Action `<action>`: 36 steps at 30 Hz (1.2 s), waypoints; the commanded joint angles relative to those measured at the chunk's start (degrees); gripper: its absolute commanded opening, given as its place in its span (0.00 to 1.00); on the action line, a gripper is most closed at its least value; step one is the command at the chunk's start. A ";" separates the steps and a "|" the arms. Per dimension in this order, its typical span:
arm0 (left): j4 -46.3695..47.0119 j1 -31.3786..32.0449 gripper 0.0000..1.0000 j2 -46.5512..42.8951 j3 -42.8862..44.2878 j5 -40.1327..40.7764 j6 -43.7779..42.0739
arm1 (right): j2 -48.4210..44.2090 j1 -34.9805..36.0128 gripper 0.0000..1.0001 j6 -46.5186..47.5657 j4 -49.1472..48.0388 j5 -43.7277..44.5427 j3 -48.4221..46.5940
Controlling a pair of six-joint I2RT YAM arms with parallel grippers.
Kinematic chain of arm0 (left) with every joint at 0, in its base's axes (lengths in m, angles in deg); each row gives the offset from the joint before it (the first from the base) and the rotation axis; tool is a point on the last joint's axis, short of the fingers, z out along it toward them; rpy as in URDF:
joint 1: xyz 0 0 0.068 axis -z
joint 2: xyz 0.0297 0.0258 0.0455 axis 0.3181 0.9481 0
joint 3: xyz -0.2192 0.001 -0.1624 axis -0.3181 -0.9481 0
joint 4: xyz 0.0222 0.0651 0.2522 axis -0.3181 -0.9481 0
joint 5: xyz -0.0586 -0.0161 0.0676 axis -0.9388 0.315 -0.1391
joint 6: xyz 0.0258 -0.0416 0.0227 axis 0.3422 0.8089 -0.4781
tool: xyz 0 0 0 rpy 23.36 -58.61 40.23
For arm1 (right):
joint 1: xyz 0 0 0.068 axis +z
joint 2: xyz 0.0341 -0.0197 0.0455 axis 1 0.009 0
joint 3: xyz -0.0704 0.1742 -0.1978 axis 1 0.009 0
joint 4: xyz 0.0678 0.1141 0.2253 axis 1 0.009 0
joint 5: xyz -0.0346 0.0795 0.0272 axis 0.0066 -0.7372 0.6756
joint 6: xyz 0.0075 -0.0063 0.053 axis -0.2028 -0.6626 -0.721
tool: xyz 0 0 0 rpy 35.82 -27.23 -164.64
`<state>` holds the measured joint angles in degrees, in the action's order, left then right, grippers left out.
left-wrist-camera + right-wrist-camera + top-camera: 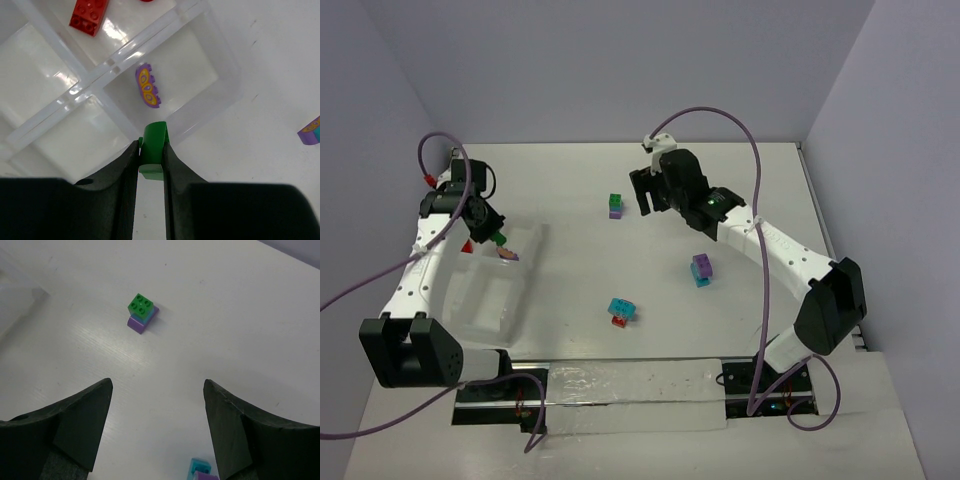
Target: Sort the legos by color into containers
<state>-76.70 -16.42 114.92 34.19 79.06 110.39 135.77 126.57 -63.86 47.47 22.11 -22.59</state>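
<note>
1. Grip: left claw (pixel 150 150) was shut tight on a green brick (pixel 155 132), which was pinched between both fingers and poked out past the tips.
2. Brick hung over the tray (pixel 125 52), right at the outer wall of the cell holding a purple brick (pixel 147 86). Red brick (pixel 89 16) sat in another cell, past the divider.
3. Key relation: the purple cell lay dead ahead of the claw, and a bare cell sat beside it, to the left in the wrist view. My read: the drop needed a sideways shift across the divider first, otherwise green would land with purple.
4. Right claw (pixel 157 385) was wide open and held nothing, above the surface (pixel 225 315).
5. Green-on-purple stack (pixel 141 312) stood ahead of it, a little left of centre and well apart. The right arm was the nearer one.
6. Purple-on-cyan stack (pixel 701 268) and cyan-on-red stack (pixel 621 310) sat loose on the surface, closer to the bases.
</note>
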 commanded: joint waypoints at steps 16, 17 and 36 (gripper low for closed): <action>-19.64 -8.34 0.00 -0.16 1.33 16.41 16.34 | 0.54 -0.34 0.81 4.03 -0.80 -1.01 -1.26; -19.58 -9.01 0.00 -0.13 1.62 17.08 16.16 | 0.35 -0.34 0.81 4.30 -0.80 -1.07 -1.34; -8.51 -17.44 0.00 0.07 -4.68 20.35 13.40 | -2.94 -0.52 0.81 7.19 -0.11 -1.68 -0.45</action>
<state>-89.29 -33.04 114.75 28.96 95.75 123.89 136.16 126.54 -58.32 47.85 20.18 -22.81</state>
